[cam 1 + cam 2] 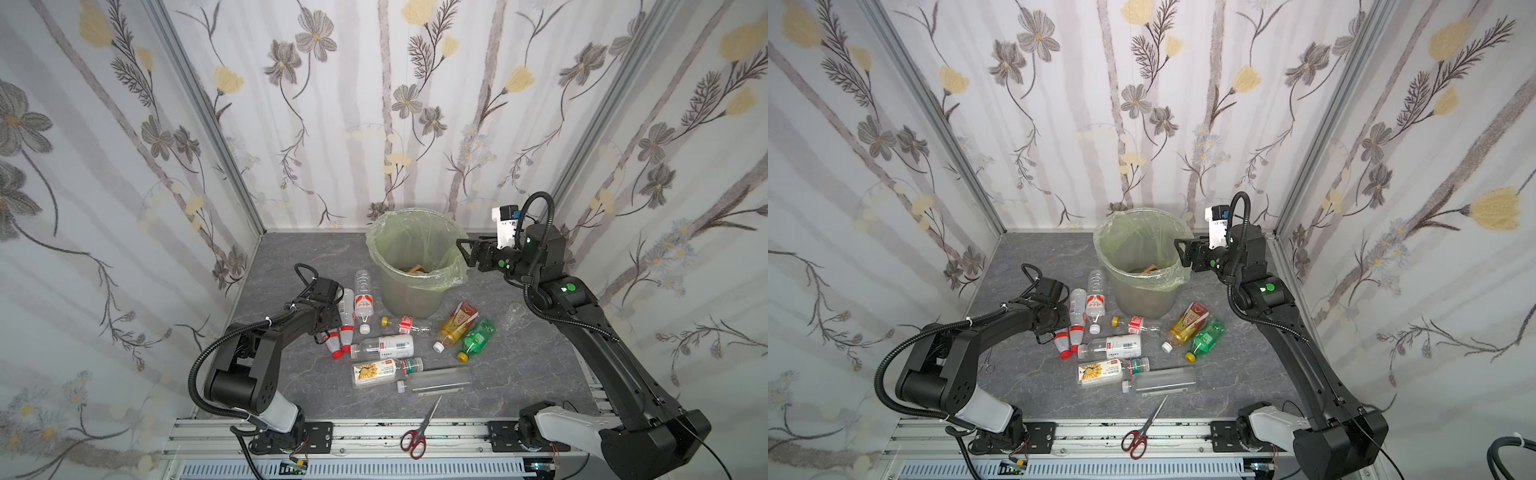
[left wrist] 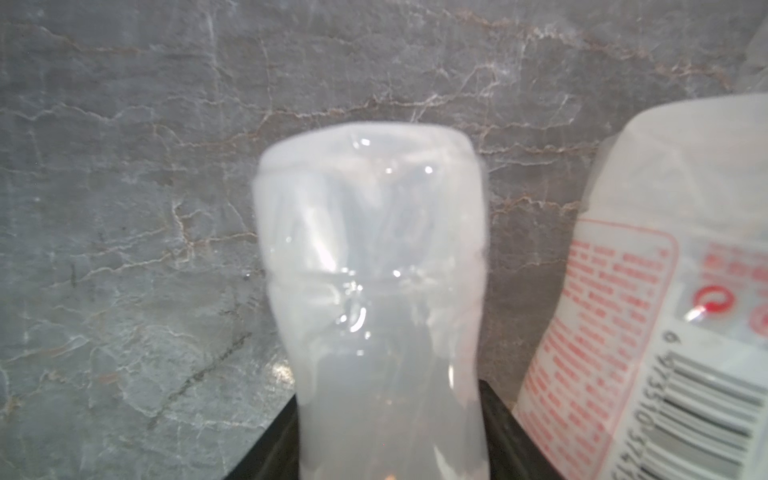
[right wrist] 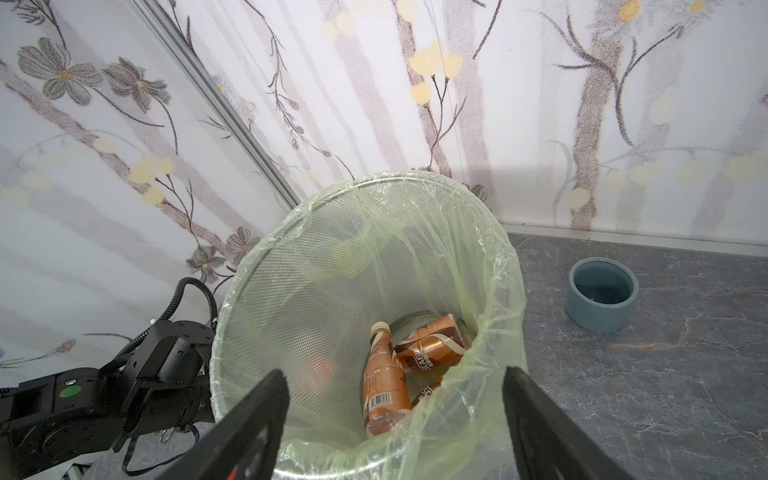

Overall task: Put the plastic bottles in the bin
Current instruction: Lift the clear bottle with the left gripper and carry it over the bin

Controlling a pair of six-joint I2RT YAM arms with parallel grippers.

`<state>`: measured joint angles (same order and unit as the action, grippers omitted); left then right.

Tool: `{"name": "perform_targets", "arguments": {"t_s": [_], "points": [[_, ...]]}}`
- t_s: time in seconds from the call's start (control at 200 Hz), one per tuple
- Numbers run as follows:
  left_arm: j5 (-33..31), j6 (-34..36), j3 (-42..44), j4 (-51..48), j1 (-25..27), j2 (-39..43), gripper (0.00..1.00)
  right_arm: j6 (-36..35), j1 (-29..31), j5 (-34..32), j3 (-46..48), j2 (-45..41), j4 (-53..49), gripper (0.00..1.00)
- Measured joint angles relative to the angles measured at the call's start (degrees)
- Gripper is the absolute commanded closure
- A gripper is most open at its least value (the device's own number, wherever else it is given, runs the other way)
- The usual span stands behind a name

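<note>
A: Where does the left tool (image 2: 388, 428) stand?

B: Low on the left side of the bench (image 1: 519, 374), clamped across a clear bottle (image 2: 374, 249) that lies flat, left of the bin (image 1: 409, 297). The wrist view shows a black jaw hard against each side, with the bottle's wall pinched in between them.

A: So it gives.

B: I'd judge so. It looks like thin, empty plastic, very light and smooth enough to squirt out if squeezed near the shoulder. Mid-body, across the narrow way, looks the sound place to hold it (the cap end tapers too much). A labelled bottle (image 2: 648, 332) lies just beside it and might get dragged along.

A: And the right tool (image 1: 463, 252)?

B: Jaws apart with nothing in them, hanging at the right rim of the bin. Brown bottles (image 3: 384, 382) lie at the bottom, inside the green liner (image 3: 490, 291).

A: The rest?

B: They're lying on the bench near the bin. An amber bottle (image 1: 453, 328) and a green bottle (image 1: 478, 338) sit side by side to the right, with clear ones in the middle.

A: The surface?

B: A flat grey marbled sheet that looks slick, so round bottles may roll. Floral-papered walls (image 1: 374, 104) close the left, far and right sides, which leaves little room behind the bin. Scissors (image 1: 415, 438) lie at the near edge, no part of this job.
</note>
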<state>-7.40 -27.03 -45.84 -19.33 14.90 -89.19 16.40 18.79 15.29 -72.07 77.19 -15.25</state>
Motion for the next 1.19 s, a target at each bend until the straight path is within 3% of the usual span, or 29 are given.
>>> {"name": "perform_targets", "arguments": {"t_s": [0.205, 0.475, 0.85, 1.195], "points": [[-0.5, 0.0, -0.1, 0.0, 0.0, 3.6, 0.49, -0.2, 0.0, 0.0, 0.3, -0.3, 0.0, 0.18], [-0.4, 1.4, -5.7, -2.6, -0.1, 10.3, 0.48, -1.0, 0.0, -0.2, 1.7, -1.2, -0.5, 0.18], [3.5, 6.1, -22.9, -9.5, 0.0, 13.9, 0.49, -2.0, 0.0, -1.1, 4.2, -2.4, -2.0, 0.18], [9.7, 7.8, -41.8, -11.8, 2.8, 11.0, 0.49, -2.0, -0.8, -12.6, 9.4, -8.3, -5.0, 0.16]]}}
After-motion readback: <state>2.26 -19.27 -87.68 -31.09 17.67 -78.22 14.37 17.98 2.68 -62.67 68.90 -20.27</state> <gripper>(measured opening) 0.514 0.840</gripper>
